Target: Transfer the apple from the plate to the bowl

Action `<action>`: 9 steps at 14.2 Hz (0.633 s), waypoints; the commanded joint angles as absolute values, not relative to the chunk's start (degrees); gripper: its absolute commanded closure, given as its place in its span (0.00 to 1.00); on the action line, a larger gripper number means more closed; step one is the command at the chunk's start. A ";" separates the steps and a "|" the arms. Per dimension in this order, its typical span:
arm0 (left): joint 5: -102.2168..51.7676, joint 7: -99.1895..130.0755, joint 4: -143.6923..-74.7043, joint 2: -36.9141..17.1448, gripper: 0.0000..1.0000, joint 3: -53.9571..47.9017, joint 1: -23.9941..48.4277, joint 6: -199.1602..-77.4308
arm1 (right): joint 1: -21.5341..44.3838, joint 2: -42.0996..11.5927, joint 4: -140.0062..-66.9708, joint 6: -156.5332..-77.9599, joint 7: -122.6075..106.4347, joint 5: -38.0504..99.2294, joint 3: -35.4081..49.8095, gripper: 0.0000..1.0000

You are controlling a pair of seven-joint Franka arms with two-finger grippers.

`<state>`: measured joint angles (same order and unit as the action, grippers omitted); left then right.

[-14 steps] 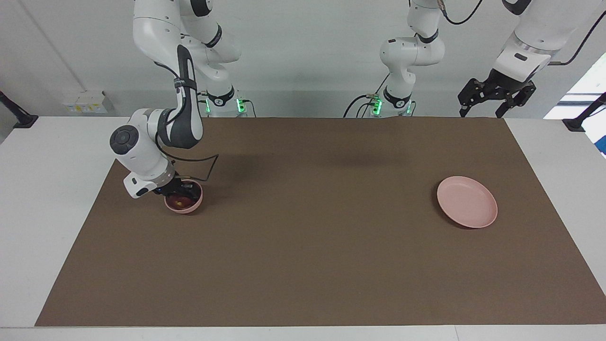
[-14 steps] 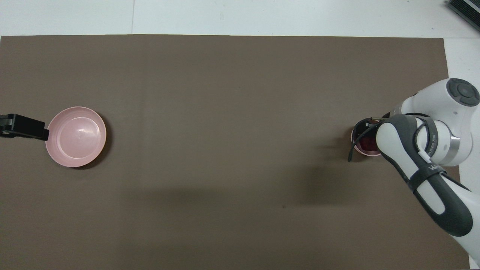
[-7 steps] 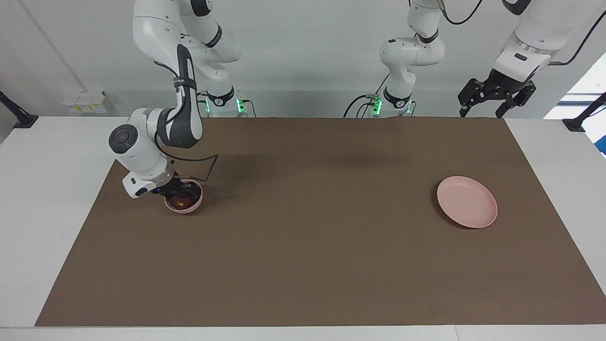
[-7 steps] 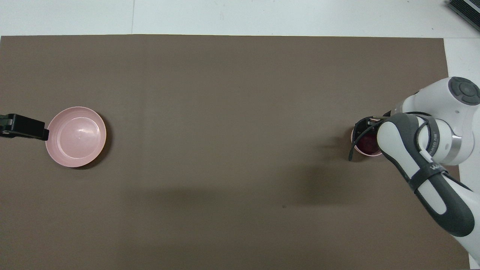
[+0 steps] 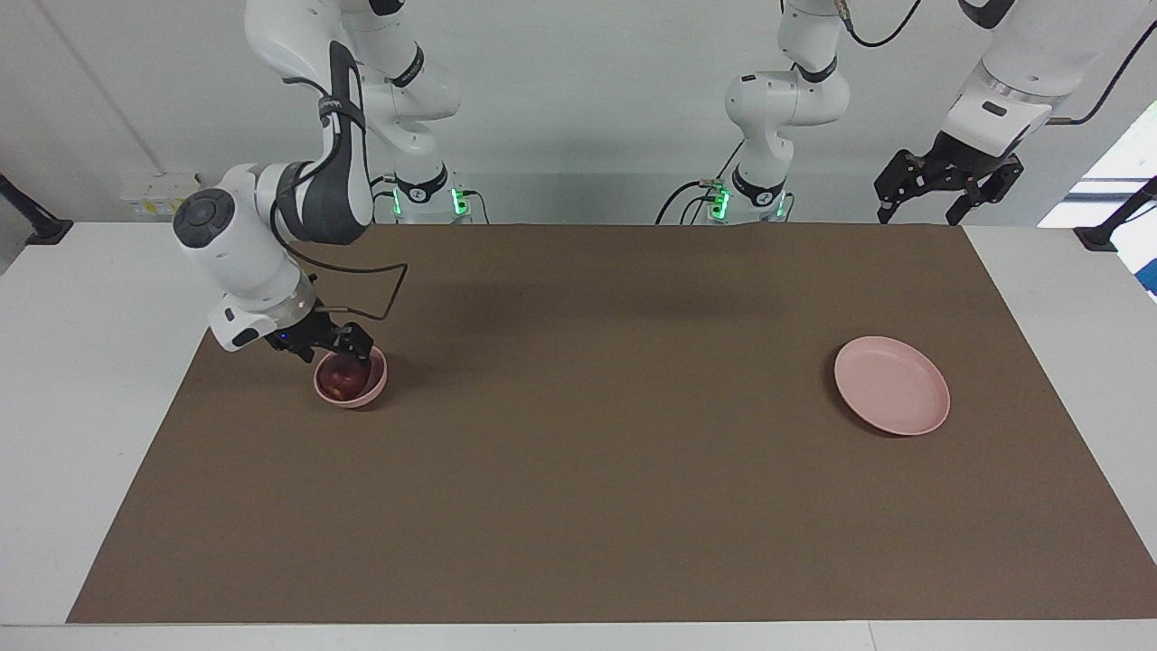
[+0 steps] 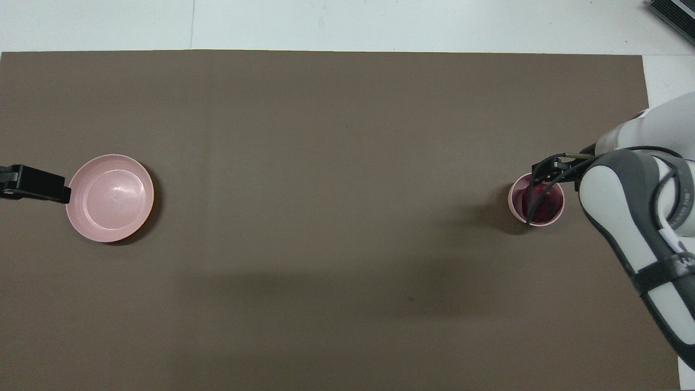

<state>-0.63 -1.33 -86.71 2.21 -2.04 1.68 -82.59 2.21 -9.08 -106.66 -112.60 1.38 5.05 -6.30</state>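
Note:
The dark red apple [image 5: 343, 375] lies in the small pink bowl [image 5: 372, 391] toward the right arm's end of the table; it also shows in the overhead view [image 6: 537, 202] inside the bowl [image 6: 513, 202]. My right gripper [image 5: 346, 346] hangs just above the bowl's rim, open and holding nothing; in the overhead view it [image 6: 554, 165] is over the bowl's edge. The flat pink plate [image 5: 890, 398] lies bare toward the left arm's end [image 6: 111, 198]. My left gripper [image 5: 931, 215] waits raised and open over the mat's edge, its tip [image 6: 38, 184] beside the plate.
A brown mat [image 5: 597, 452] covers the table, with white table margin [image 5: 81, 362] around it. A black cable [image 5: 384, 298] loops from the right wrist above the bowl.
The right gripper has risen out of the bowl, leaving the apple in the bowl. The left arm has not moved.

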 commanded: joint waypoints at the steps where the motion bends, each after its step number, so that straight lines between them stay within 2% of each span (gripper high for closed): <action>1: -1.32 -1.49 -87.01 2.72 0.00 -2.20 1.05 -82.71 | 2.37 -3.71 -107.40 -110.57 5.26 0.02 -5.19 0.00; 5: -1.32 -1.49 -87.01 2.72 0.00 -2.20 1.05 -82.71 | 6.32 1.04 -106.36 -108.55 12.92 -0.97 -4.66 0.00; 9: -1.32 -1.49 -87.01 2.72 0.00 -2.20 1.05 -82.71 | 5.45 1.67 -94.86 -95.92 12.48 -0.88 -4.92 0.00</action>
